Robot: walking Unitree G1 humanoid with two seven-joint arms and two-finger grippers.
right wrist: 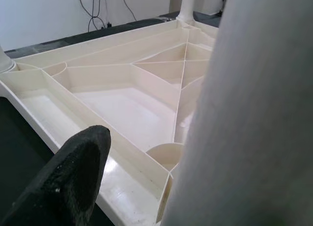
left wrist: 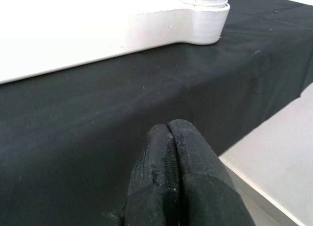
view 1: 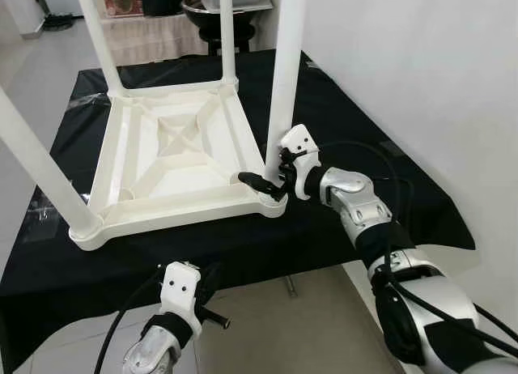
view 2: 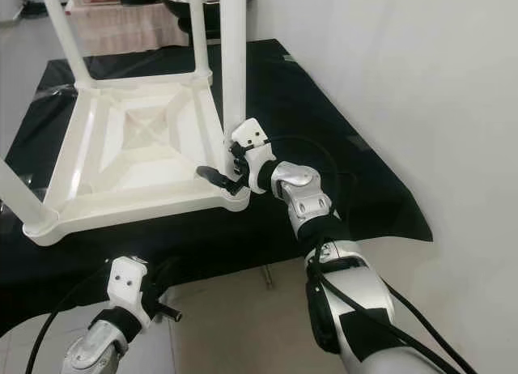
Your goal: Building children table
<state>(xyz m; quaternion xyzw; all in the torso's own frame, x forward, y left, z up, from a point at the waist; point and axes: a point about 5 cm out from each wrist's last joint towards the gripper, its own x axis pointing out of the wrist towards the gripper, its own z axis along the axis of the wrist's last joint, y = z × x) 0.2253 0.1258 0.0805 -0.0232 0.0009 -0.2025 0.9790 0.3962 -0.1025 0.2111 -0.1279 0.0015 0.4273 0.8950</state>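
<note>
Closed, empty left end effector (view 1: 212,308); right end effector (view 1: 271,182) open around upturned white table's (view 1: 174,159) leg (view 1: 285,74).

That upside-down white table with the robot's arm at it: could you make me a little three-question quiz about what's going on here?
1. True or false: the white table lies upside down on the black cloth.
2. Which pincer is at a table leg: left or right?
3. The left pincer is: A) gripping a leg, B) shut on nothing, below the cloth's front edge, C) resting on the table.

Key:
1. True; its legs point up.
2. Right pincer, open around the near right corner leg.
3. B.
</note>
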